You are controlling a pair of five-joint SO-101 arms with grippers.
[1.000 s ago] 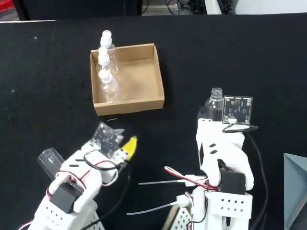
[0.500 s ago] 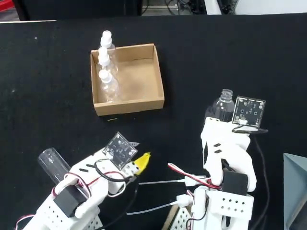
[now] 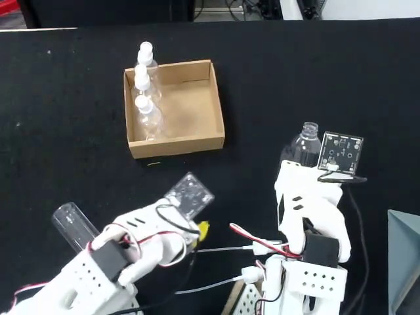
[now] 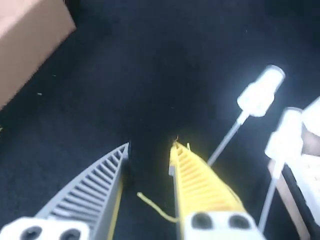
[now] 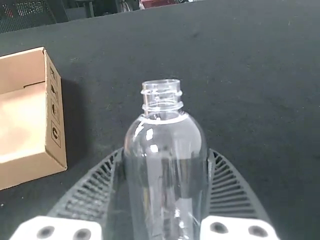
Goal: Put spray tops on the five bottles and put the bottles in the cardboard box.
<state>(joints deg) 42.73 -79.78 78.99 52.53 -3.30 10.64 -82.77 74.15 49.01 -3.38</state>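
Your L jaws: empty, parted narrow. Nearest spray top [image 3: 260,247] lies flat on tabletop twd R arm's base, tube end closest to them. R jaws clamp uncapped bottle [image 5: 162,135].

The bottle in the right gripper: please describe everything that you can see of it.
The bottle is clear, looks like plastic, with a rounded shoulder and a threaded neck. Its mouth is open: no spray top is on it. It looks empty. It stands upright between the fingers of the right gripper, which press its sides. Its base is hidden. It is apart from the cardboard box.
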